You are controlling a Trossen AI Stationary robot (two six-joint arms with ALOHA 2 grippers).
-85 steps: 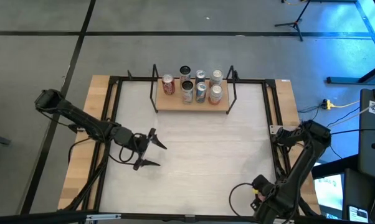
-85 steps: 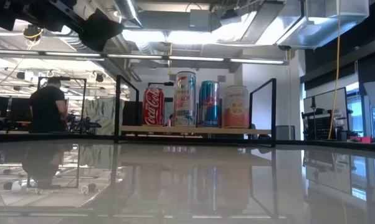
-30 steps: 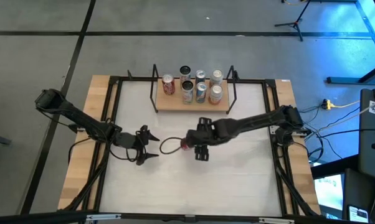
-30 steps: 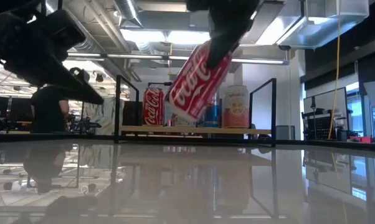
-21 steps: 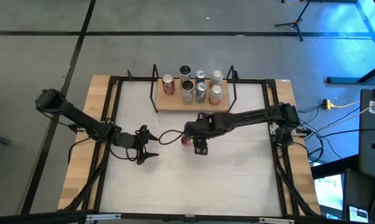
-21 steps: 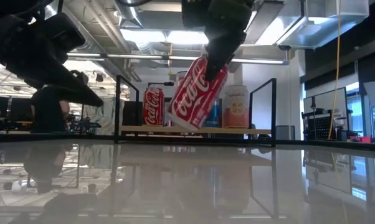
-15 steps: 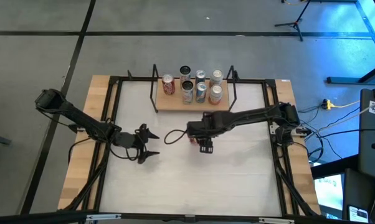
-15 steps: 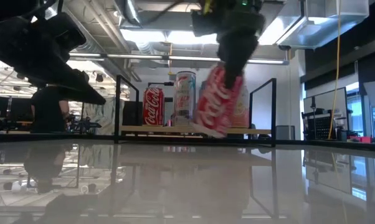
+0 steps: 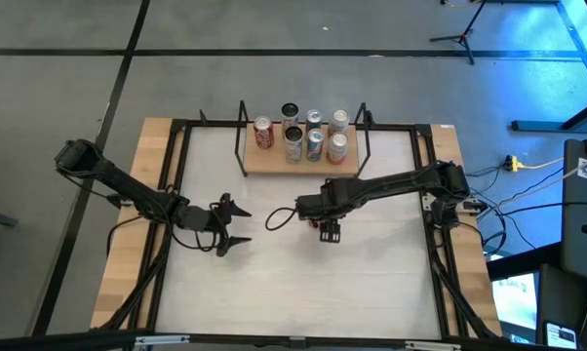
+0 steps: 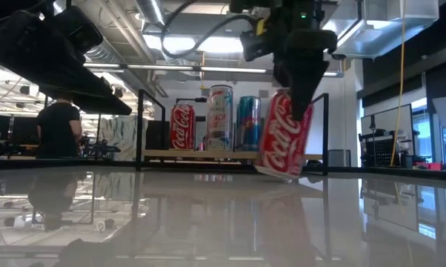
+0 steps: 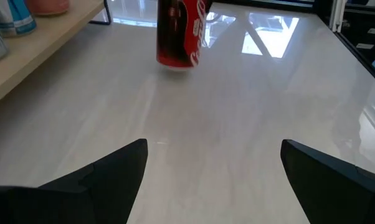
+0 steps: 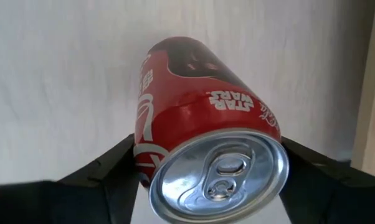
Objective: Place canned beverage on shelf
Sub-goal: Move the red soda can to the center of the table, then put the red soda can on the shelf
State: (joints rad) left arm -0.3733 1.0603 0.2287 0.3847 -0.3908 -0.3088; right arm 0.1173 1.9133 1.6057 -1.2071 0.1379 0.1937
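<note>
Right gripper (image 9: pixel 331 230) clamped on the red can (image 10: pixel 284 135), one finger each side per wrist view. Can is tilted slightly, sits low over the table (image 9: pixel 371 283) in front of the shelf (image 9: pixel 301 161), toward its right end. Bottom edge looks at or just above the tabletop; can't tell from the low view if it's touching. Shelf holds other cans (image 9: pixel 314 144), standing upright. Left gripper (image 9: pixel 233 223) hangs over the table's left half, jaws spread wide, nothing between them, well apart from the can. Person (image 10: pixel 57 127) in the room behind.
</note>
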